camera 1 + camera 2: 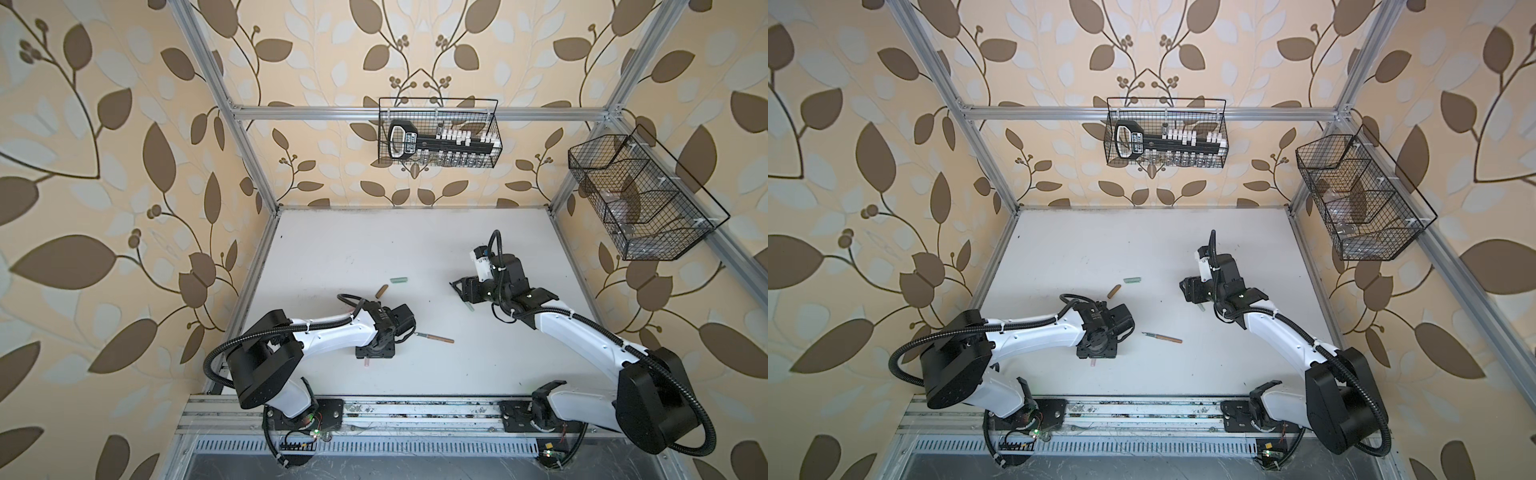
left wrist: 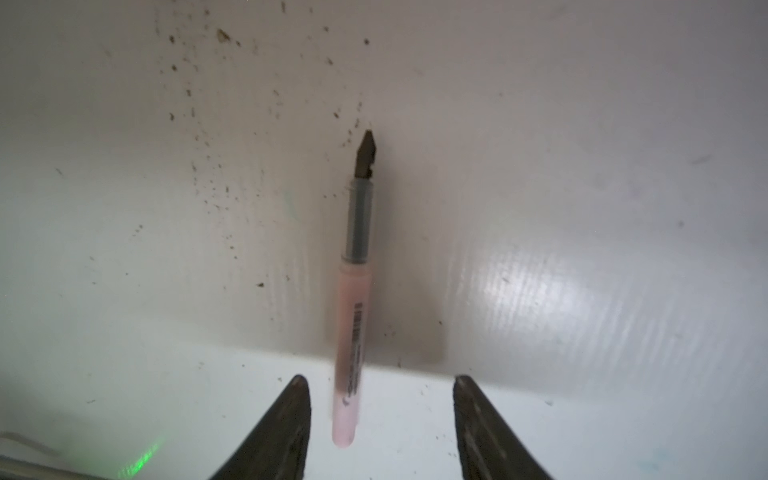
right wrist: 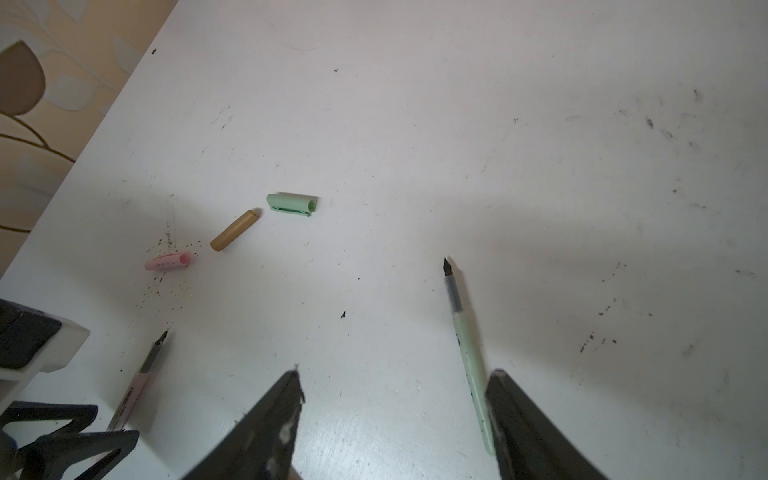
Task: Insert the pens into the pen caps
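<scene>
My left gripper (image 2: 378, 382) points down at the table and is open. The pink pen (image 2: 353, 291) lies loose between its fingers, nearer one of them, with its dark tip pointing away. Only that pen's end (image 1: 366, 362) shows in a top view. My right gripper (image 3: 395, 374) is open, with the pale green pen (image 3: 467, 345) lying on the table below it. The tan-brown pen (image 1: 434, 337) lies free in the middle. The green cap (image 3: 293, 204), brown cap (image 3: 233, 230) and pink cap (image 3: 167, 262) lie in a loose row, all empty.
A wire basket (image 1: 436, 133) holding a black tool hangs on the back wall. A second wire basket (image 1: 640, 199) hangs on the right frame. Dark specks are scattered on the white table (image 1: 374, 241). The arm bases sit on a rail along the front edge.
</scene>
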Action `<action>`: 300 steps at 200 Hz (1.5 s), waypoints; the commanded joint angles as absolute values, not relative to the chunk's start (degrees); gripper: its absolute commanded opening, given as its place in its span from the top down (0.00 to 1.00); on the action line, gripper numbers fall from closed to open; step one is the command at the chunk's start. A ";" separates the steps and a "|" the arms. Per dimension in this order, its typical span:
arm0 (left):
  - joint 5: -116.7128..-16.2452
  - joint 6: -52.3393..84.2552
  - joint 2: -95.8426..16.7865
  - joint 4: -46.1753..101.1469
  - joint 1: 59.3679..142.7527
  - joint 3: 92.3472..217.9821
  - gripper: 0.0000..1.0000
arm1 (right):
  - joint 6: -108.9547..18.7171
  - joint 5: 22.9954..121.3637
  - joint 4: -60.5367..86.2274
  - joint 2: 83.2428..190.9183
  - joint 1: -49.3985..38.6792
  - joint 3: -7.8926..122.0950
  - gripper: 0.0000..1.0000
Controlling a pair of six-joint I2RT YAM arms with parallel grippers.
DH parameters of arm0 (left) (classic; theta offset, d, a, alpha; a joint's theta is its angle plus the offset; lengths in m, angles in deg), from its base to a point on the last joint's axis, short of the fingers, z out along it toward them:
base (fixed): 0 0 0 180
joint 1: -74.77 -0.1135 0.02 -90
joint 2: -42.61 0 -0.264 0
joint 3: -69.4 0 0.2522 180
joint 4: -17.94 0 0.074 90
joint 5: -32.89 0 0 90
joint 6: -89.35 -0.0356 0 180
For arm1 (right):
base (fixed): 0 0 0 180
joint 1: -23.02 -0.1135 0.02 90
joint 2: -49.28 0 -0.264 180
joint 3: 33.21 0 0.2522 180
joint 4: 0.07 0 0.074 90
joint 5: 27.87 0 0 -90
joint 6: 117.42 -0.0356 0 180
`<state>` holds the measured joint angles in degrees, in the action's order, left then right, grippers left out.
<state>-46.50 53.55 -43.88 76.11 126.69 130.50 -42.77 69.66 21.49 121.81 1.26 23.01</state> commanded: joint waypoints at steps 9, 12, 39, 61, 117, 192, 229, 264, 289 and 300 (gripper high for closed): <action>-45.35 52.86 -40.27 72.98 123.55 128.23 0.44 | -42.27 69.52 22.39 121.14 0.79 24.74 0.28; -45.41 52.61 -40.27 72.62 123.33 128.05 0.44 | -42.27 69.47 22.40 121.03 0.71 24.70 0.28; -46.33 49.84 -38.57 70.43 120.56 127.03 0.43 | -42.37 68.99 22.90 120.38 0.70 24.58 0.28; -47.78 47.99 -39.39 68.62 119.18 127.27 0.43 | -42.31 68.63 23.51 119.96 0.70 24.58 0.28; -50.31 45.14 -44.45 64.79 119.07 128.37 0.44 | -42.38 67.75 24.16 118.80 0.73 23.92 0.28; -51.96 41.98 -42.57 62.92 119.49 128.92 0.51 | -42.36 67.66 23.64 119.21 0.70 23.28 0.28; -53.10 41.18 -40.62 59.67 121.26 126.31 0.54 | -42.43 68.09 22.88 120.07 0.70 23.07 0.28; -52.45 42.16 -41.13 59.90 121.28 125.62 0.55 | -42.49 68.26 23.10 120.21 0.74 23.18 0.28; -50.32 43.65 -40.27 62.95 121.29 125.94 0.45 | -42.44 68.04 23.27 119.62 0.70 23.14 0.28; -50.73 44.19 -38.61 64.25 121.54 126.14 0.45 | -42.45 68.10 23.36 119.54 0.70 23.20 0.28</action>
